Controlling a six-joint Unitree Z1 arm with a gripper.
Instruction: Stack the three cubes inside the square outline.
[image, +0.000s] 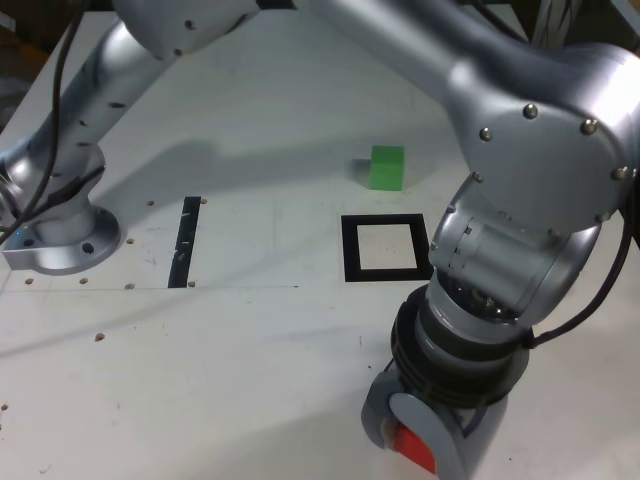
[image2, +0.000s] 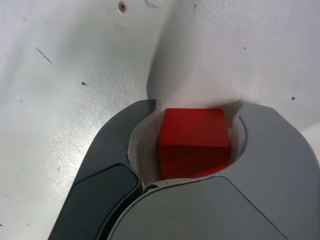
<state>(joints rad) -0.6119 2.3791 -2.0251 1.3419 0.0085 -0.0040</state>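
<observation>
Left to right in the exterior view: black tape strip (image: 184, 242) by the arm base (image: 65, 240). Green cube (image: 387, 168), plain matte, sits just behind the square outline (image: 350, 250), thick black tape around a white centre. Arm (image: 400, 60) reaches over from the left, wrist bent down at lower right. Gripper (image2: 194, 105) low over the white table (image: 240, 350), red cube (image2: 195, 135) between its fingers; solid red, plain faces. Fingers curve round both sides; can't tell if they're clamped on it.
</observation>
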